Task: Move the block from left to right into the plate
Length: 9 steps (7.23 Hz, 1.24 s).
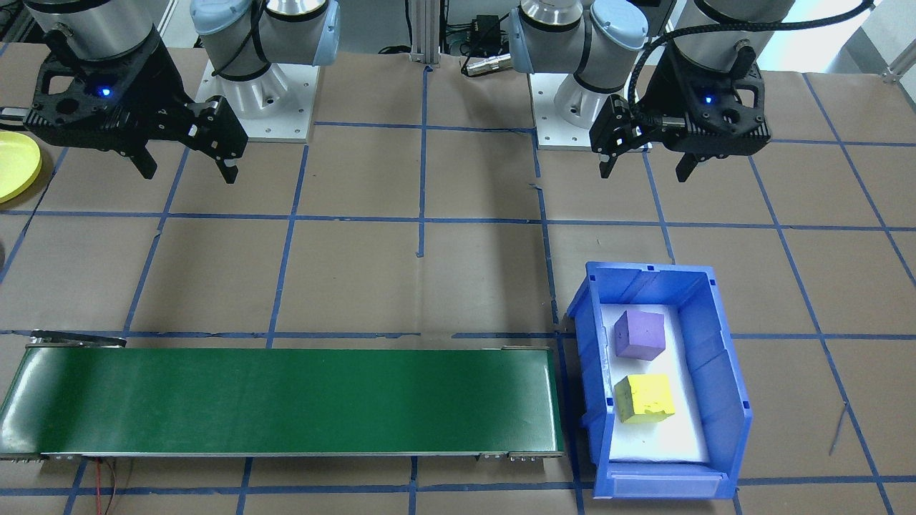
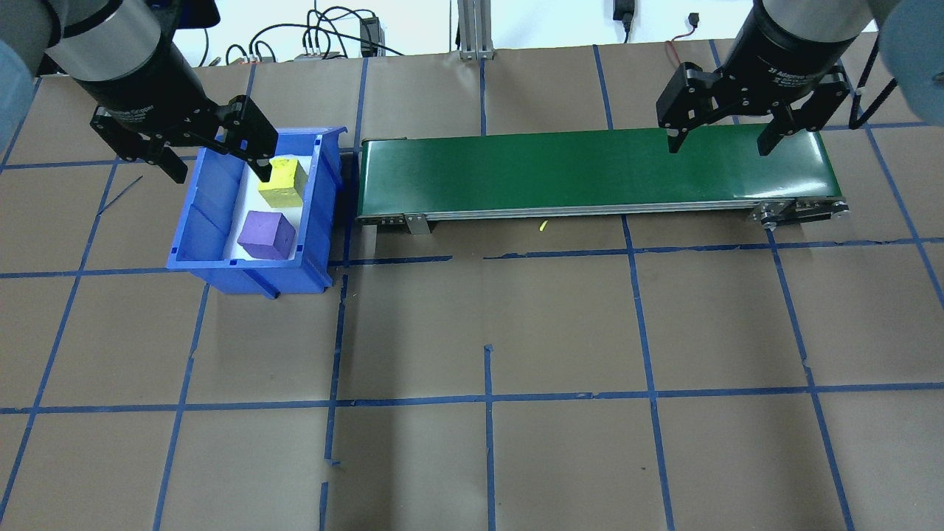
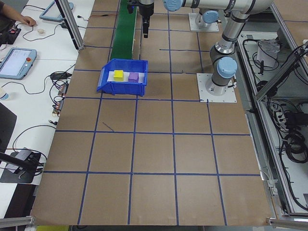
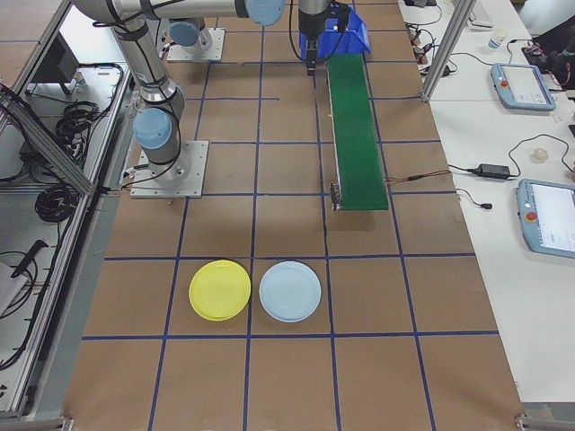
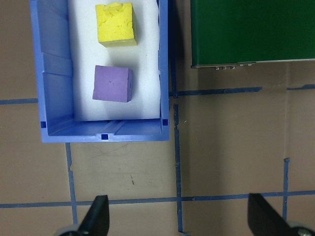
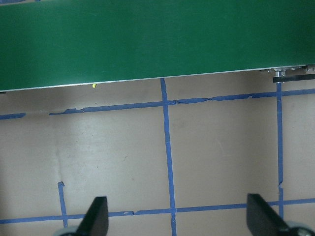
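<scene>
A purple block [image 1: 639, 334] and a yellow block [image 1: 646, 398] lie in the blue bin [image 1: 723, 357] on the robot's left side. In the left wrist view the purple block [image 5: 112, 83] and yellow block [image 5: 116, 23] show from above. My left gripper [image 1: 644, 174] hangs open and empty, high over the table, between the bin and the robot's base. At the other end of the table my right gripper [image 1: 189, 175] is raised the same way, open and empty. The yellow plate [image 4: 220, 289] rests on the table at the robot's right, and its edge shows as the plate [image 1: 14, 164].
A green conveyor belt [image 2: 590, 169] runs from beside the bin toward the right arm. A pale blue plate [image 4: 289, 291] sits next to the yellow one. Blue tape lines grid the brown table. Operator desks with tablets stand beyond the table's far edge.
</scene>
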Available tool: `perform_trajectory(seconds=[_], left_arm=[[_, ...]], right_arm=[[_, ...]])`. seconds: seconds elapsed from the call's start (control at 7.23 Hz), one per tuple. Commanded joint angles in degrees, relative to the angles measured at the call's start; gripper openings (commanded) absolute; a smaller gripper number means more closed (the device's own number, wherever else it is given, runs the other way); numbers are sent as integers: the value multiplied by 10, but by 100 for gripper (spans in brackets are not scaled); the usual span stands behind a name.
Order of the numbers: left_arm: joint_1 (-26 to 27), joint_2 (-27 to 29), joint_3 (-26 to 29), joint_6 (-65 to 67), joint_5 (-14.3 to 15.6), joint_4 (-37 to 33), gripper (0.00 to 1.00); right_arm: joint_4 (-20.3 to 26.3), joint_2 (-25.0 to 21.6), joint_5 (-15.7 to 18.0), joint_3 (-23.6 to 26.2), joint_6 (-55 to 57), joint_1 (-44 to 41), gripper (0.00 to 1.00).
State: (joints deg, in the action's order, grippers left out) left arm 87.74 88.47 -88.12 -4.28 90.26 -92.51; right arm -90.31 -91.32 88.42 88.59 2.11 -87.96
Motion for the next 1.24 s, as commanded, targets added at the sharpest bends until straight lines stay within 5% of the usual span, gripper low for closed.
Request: perform_trajectory(seconds=[0.0,0.69,1.11], left_arm=[[0,-1,-2,2,12,0,100],[-82,98,-29,-122,11,57,100],[-84,185,-62,-125,12,218,100]], right_arm=[[0,0,0,1,1,-2,100],[1,0,0,1,1,-2,100],[2,0,0,1,0,-1,100]])
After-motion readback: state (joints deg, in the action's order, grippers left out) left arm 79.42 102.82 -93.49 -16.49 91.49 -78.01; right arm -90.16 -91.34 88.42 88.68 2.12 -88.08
